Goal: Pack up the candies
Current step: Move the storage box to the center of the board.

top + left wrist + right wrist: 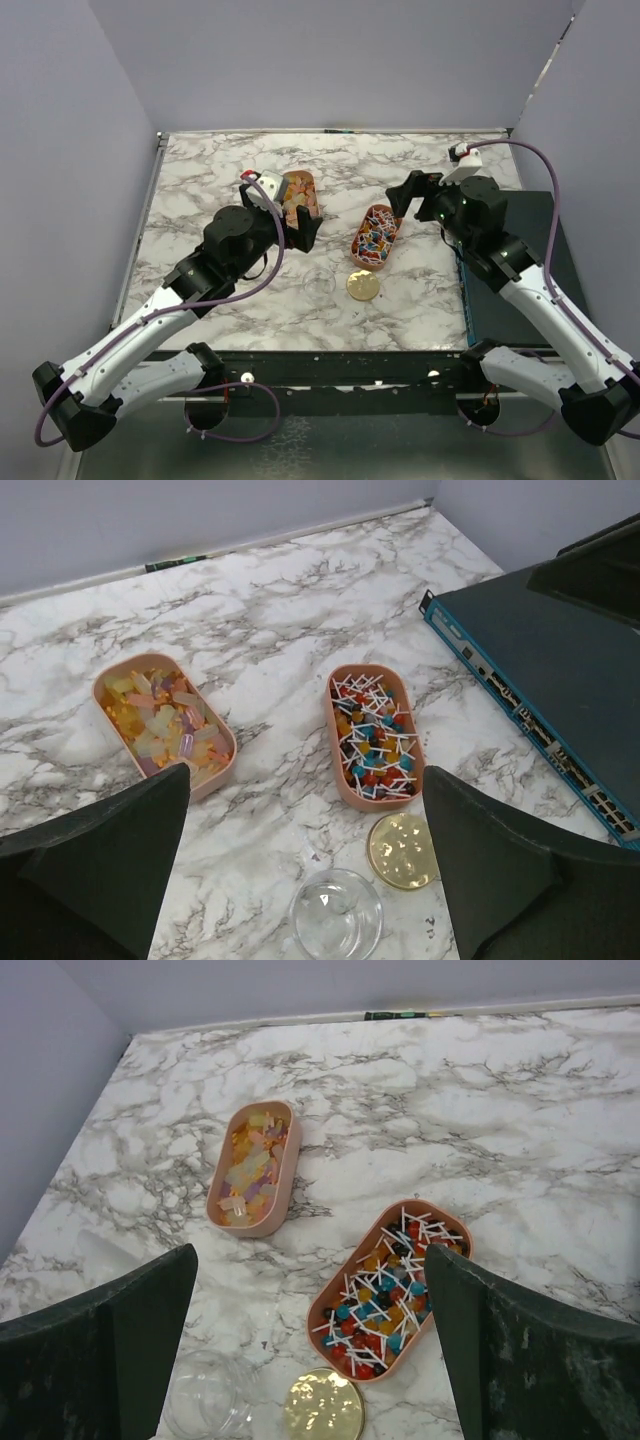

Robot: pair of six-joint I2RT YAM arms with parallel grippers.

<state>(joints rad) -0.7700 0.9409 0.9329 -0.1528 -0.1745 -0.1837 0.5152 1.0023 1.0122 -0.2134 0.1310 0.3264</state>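
Orange-yellow candies (297,193) (160,720) (250,1165) fill one oval pink tray (222,770). Mixed red, blue and yellow candies on white sticks (376,233) (372,738) (392,1288) fill a second tray (330,1300). A clear empty jar (318,283) (336,916) (205,1395) stands beside a round gold lid (363,286) (402,850) (322,1407). My left gripper (295,215) (307,780) hovers open above the first tray. Held open and empty, my right gripper (412,190) (310,1260) hangs just right of the second tray.
A dark teal flat box (520,230) (540,660) lies along the right side of the marble table (220,160). Grey walls close in the back and both sides.
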